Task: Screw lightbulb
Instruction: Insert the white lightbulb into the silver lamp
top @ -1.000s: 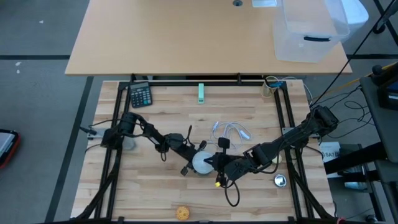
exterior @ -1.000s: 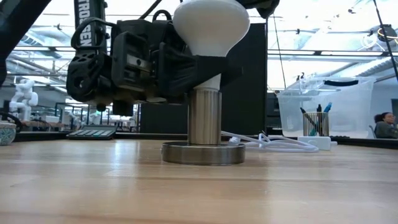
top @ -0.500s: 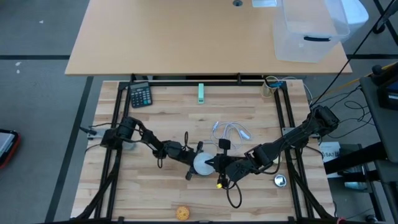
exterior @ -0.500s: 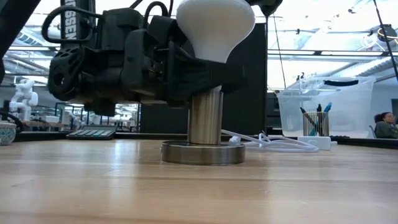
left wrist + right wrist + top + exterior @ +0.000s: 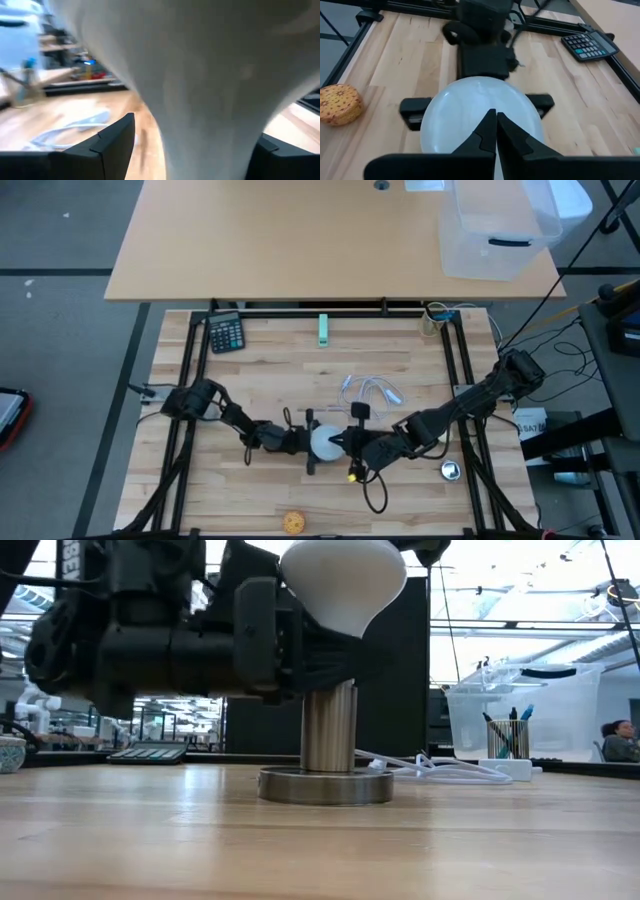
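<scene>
1. Lightbulb (image 5: 340,585) seated upright, base down in a metal socket post (image 5: 329,730) on a round base plate (image 5: 325,785), mid-worktop (image 5: 260,360) toward the near edge.
2. Left gripper (image 5: 312,445) level with the bulb's neck, coming in from the left; jaws set wide, one finger (image 5: 107,137) showing on each side of the white cone with a gap visible, so apparently gripping nothing.
3. Right gripper (image 5: 492,131) pressed in from the right, jaws fully shut, tips against or just beside the globe; holding nothing.
4. Judged as a regrip between turns: bulb seems partly threaded, not yet confirmed tight.
5. For a good next turn: close on the neck squarely, both fingers at equal height, wrist axis lined up with the post.
6. Squeeze lightly; frosted globe likely slick and fragile.
7. Turn without side push, otherwise risk of cross-threading or sliding the base plate.
8. Keep the right gripper steadying, not levering, the globe.
9. Mind the white cable (image 5: 372,391) just beyond the post; calculator (image 5: 226,332) and flat orange tin (image 5: 292,522) lie well apart.
</scene>
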`<state>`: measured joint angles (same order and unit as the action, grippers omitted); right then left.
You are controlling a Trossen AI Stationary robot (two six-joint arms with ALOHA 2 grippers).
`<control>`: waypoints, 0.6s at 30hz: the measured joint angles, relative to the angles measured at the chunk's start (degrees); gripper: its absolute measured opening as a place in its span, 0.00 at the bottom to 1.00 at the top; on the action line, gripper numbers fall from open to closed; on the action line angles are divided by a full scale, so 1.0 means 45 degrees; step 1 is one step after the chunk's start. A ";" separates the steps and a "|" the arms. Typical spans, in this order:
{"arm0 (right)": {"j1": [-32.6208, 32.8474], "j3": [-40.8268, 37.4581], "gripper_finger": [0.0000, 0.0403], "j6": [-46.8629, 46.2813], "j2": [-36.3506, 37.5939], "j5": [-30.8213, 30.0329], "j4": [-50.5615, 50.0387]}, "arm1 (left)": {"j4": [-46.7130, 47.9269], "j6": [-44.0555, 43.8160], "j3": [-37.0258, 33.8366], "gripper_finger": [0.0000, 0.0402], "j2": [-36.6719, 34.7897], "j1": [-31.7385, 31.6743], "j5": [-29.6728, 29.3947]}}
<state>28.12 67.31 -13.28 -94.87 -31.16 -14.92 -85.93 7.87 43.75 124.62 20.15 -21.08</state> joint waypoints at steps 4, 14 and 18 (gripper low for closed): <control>0.0024 0.0000 0.00 0.0000 0.0000 0.0000 -0.0005 | -0.0365 0.1038 0.0075 0.66 -0.0010 0.0668 -0.1474; 0.0019 0.0000 0.00 0.0048 0.0000 0.0000 -0.0005 | -0.0218 0.1430 0.0432 0.66 -0.0019 0.2388 -0.6227; 0.0019 0.0000 0.00 0.0111 0.0000 0.0000 -0.0005 | 0.0303 0.1365 0.0814 0.66 -0.0019 0.2904 -0.7576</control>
<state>28.21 67.31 -12.78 -94.87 -31.16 -14.94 -84.56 14.01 47.41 124.53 33.21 -55.17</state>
